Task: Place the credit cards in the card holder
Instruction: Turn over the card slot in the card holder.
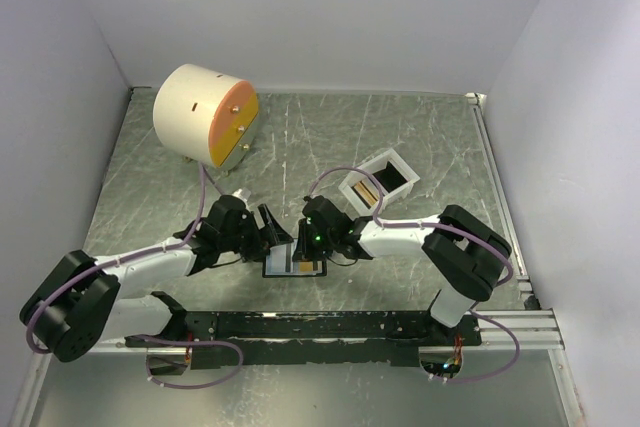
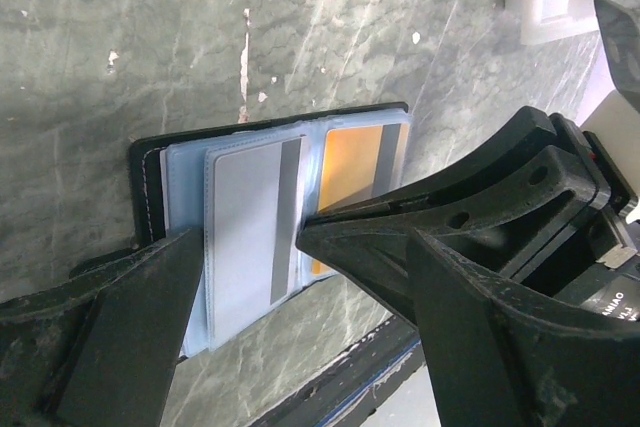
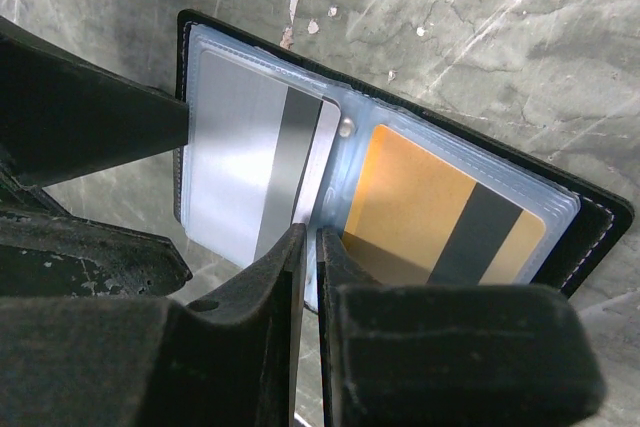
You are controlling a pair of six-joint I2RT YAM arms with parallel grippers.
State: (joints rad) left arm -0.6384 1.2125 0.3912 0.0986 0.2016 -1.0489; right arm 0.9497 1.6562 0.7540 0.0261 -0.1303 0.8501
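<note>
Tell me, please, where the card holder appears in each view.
Top external: holder just below centre, partly hidden.
Left wrist: holder centre-left, lying open.
Right wrist: holder across the upper middle, lying open.
Shared landmark: the orange card in one pocket, clearest in both wrist views.

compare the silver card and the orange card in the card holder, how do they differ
The silver card is grey, the orange card orange-tan. In the right wrist view the silver card fills the left half of the card holder, the orange card the right. The right end effector sits at the silver card's edge; the orange card lies framed by its clear sleeve. Both show a dark stripe.
</note>
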